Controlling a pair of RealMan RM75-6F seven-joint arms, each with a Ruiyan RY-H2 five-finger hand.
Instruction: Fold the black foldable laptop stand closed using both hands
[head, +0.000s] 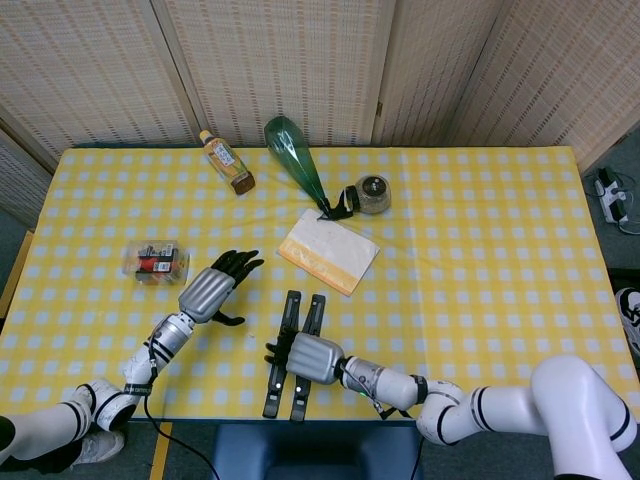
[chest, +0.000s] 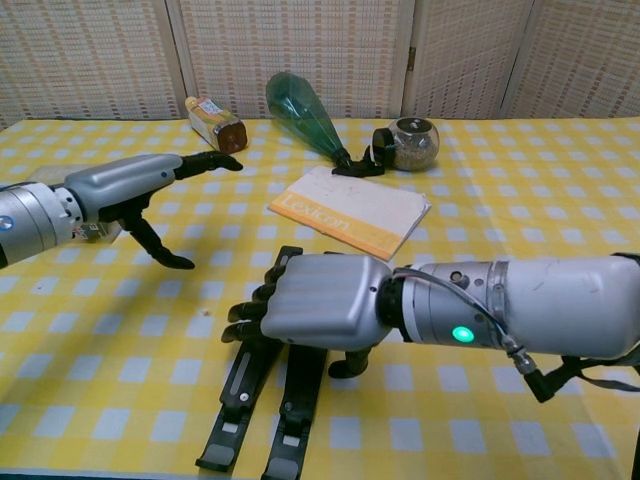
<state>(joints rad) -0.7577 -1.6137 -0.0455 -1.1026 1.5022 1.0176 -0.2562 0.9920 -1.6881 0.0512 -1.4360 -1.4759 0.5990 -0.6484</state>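
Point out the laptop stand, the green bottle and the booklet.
laptop stand (head: 272, 392): head view, left bar's lower end.
green bottle (head: 288, 146): head view, wide body.
booklet (chest: 355, 208): chest view, cover's middle.

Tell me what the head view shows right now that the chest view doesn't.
Only the head view shows the whole table edge and the floor beyond it, with clutter beside the right edge. Only the chest view shows the right robot hand side-on, fingers curled over the laptop stand, and the lettering on the booklet. Both show the left robot hand open above the cloth, the green bottle, the amber bottle and the jar.
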